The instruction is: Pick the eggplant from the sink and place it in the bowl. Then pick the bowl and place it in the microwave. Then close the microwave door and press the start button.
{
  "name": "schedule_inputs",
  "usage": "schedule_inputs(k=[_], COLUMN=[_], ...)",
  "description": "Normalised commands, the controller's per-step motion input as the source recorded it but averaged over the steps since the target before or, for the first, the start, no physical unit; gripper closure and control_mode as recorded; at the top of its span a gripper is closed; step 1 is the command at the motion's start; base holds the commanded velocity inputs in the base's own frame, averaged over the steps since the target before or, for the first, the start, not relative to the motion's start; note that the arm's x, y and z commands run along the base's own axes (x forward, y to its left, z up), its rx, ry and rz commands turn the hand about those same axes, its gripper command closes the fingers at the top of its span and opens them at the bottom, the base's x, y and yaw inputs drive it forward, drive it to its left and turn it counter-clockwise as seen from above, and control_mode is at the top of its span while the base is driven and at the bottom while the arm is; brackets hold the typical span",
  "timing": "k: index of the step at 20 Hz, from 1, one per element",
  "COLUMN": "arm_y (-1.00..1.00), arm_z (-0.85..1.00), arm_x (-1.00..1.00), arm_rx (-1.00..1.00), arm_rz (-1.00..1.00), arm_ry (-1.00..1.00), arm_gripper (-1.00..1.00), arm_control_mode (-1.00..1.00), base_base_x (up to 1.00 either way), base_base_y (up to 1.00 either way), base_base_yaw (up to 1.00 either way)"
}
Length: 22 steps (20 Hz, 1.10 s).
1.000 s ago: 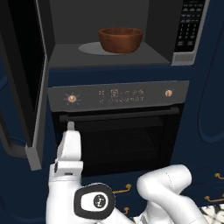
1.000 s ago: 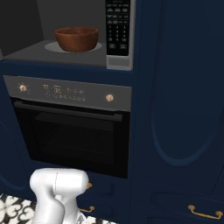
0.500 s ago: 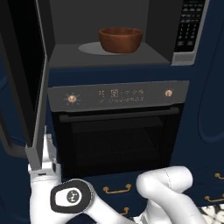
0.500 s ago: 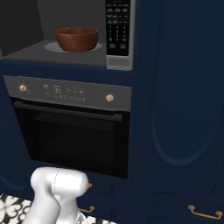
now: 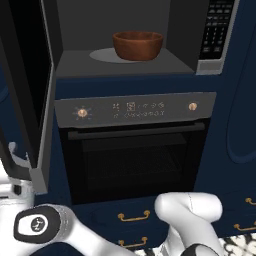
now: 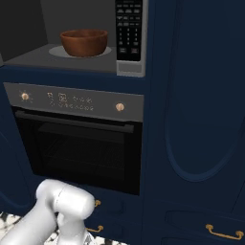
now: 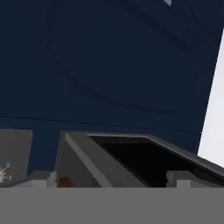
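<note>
The reddish-brown bowl (image 5: 137, 45) (image 6: 83, 42) stands on the glass turntable (image 5: 102, 55) inside the open microwave (image 5: 80, 20). Its keypad panel (image 5: 216, 30) (image 6: 129, 31) is at the right. The microwave door (image 5: 27, 85) (image 7: 83, 164) swings out to the left. My gripper (image 5: 15, 159) is low at the far left, just outside the door's lower edge. It is open, with nothing between its fingers. In the hand view a sliver of the bowl (image 7: 65, 182) peeks past the door's grey frame. The eggplant and the sink are out of view.
Below the microwave sits an oven (image 5: 132, 150) (image 6: 76, 143) with knobs and a long black handle. Dark blue cabinet fronts (image 6: 196, 119) fill the right side. Drawers with brass pulls (image 5: 133, 216) run under the oven. My white arm (image 5: 185, 215) crosses the foreground.
My hand has swung left, from in front of the oven's left side to beyond the open door's lower edge. The bowl and door have not moved.
</note>
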Motion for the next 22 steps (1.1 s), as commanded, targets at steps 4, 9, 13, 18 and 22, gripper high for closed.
schedule_inputs(k=[4,9,13,18,22], arm_y=[0.14,0.0,-0.13,-0.5,-0.8], arm_z=[0.39,0.66,0.51,0.23,0.23], arm_x=[-0.02,0.0,-0.12,-0.36,-0.34], arm_rx=[0.0,0.0,0.04,0.13,0.15], arm_rz=[-0.25,-0.28,-0.25,-0.17,-0.07], arm_ry=[0.0,0.0,0.0,0.0,0.0], arm_gripper=[-1.0,-1.0,-1.0,-1.0,-1.0], arm_control_mode=[-1.0,-1.0,-1.0,-1.0,-1.0], base_base_x=[0.0,0.0,0.0,0.0,0.0], base_base_y=[0.0,0.0,0.0,0.0,0.0], base_base_yaw=[0.0,0.0,0.0,0.0,0.0])
